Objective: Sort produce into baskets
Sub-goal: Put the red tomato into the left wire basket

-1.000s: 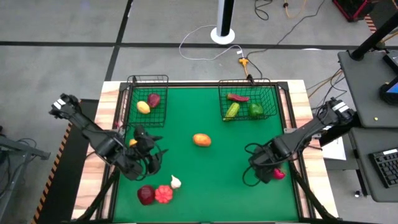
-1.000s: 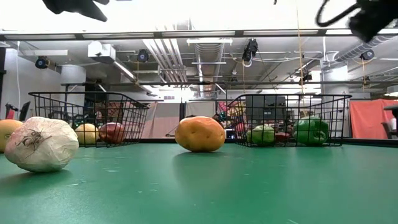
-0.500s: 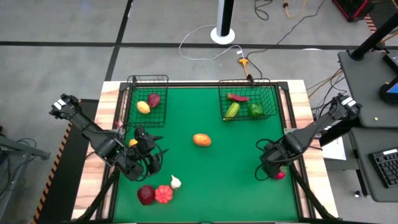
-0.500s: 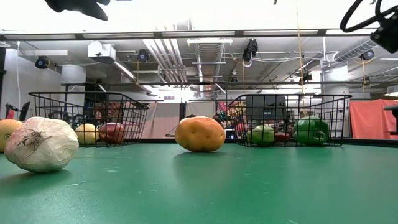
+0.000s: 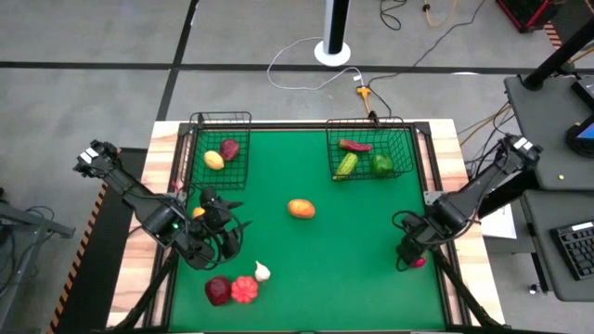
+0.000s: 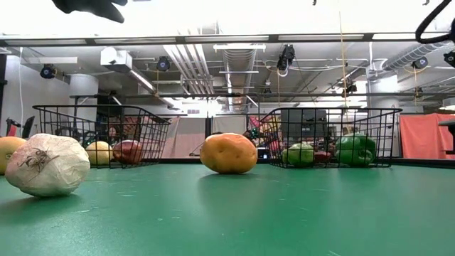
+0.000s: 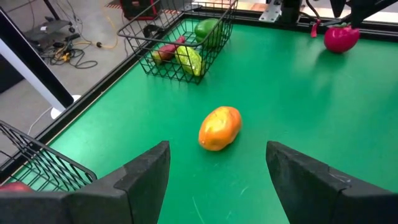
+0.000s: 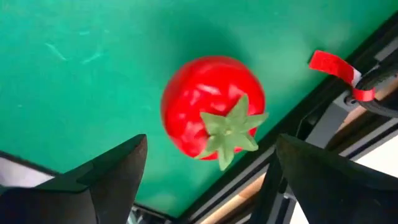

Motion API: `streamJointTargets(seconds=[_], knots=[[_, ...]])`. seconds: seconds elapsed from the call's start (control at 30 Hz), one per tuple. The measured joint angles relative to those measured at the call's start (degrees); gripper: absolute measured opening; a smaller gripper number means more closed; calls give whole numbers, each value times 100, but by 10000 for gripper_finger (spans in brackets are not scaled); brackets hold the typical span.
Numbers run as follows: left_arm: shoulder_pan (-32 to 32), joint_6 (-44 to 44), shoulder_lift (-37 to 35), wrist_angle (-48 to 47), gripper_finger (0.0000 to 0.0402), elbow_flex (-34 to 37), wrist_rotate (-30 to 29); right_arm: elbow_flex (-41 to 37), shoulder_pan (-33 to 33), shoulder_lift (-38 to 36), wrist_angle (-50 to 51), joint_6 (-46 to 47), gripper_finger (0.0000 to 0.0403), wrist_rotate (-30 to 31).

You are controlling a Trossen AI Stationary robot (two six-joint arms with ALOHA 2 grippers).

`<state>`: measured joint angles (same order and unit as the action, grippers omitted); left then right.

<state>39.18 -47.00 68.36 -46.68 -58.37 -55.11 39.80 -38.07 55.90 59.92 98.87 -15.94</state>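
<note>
While five pieces sit in the baskets (image 5: 225,123), the right hand (image 8: 205,155), fingers apart, hovers over the tomato (image 8: 212,114); six remain loose.

Two black wire baskets (image 5: 223,148) (image 5: 371,148) at far edge: left holds yellow, maroon pieces; right holds green, red. Orange potato (image 5: 301,208) mid-mat. Red tomato (image 8: 212,107) near right edge, stem visible.

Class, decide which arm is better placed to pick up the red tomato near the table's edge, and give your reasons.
The right arm. Its open tool hangs directly above the tomato, which lies between its fingers' line. The left tool is across the table, facing the orange piece.
</note>
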Motion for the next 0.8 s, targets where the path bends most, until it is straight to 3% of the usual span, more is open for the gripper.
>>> streamJointTargets(seconds=[0.43,0.8], knots=[[0,0,2,1,246,35,-4,-562,-242,-28,-759,363,350,440],[0,0,2,39,246,37,-4,-872,-242,129,-1169,328,350,411]])
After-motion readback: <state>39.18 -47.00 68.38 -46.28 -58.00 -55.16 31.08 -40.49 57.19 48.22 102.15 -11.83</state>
